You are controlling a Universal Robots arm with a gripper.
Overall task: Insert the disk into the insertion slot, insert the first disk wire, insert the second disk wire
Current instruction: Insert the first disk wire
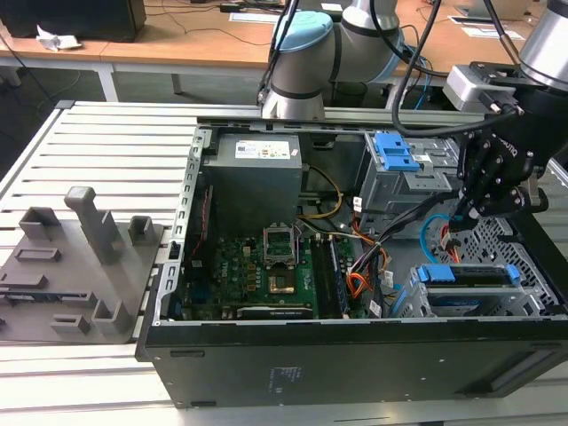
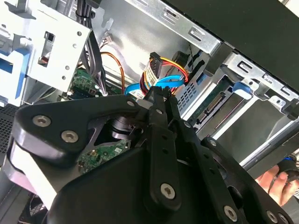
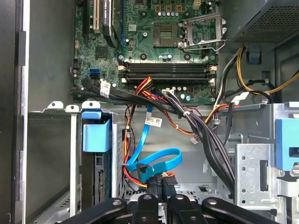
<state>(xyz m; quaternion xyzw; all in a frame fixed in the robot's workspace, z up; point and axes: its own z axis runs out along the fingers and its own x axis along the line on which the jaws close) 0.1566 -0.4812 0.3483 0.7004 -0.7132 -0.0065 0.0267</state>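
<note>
Open computer case (image 1: 355, 364) on the slatted bench, side panel off. The disk (image 1: 468, 275) sits in its slot (image 1: 535, 300), the low grey metal cage at the case's near corner on the exterior view's right, with the blue carrier handle facing the inside of the case. In the first wrist view we see the handle end-on and the disk's edge running back into the cage behind it. The gripper (image 2: 161, 93) is inside the case, between the slot and the taller drive bay (image 1: 395, 155) with the blue latch. Its two fingers (image 2: 156, 126) lie drawn together side by side with hardly a gap. We cannot tell whether anything thin is pinched between them. The fingertips are right at the blue cable (image 3: 163, 156), which curves in a flat loop just beside the slot. Its small dark plug (image 3: 143, 168) lies close against the tips, and we cannot make out whether they touch. In the second wrist view a bundle of red, yellow and black wires (image 2: 156, 63) ends in a dark plug just beyond the blue loop, apart from the disk's back edge. The motherboard (image 1: 257, 266) lies flat in the near left part of the case in the exterior view. A person's hand (image 2: 274, 181) shows at the outer edge of the case in the second wrist view.
</note>
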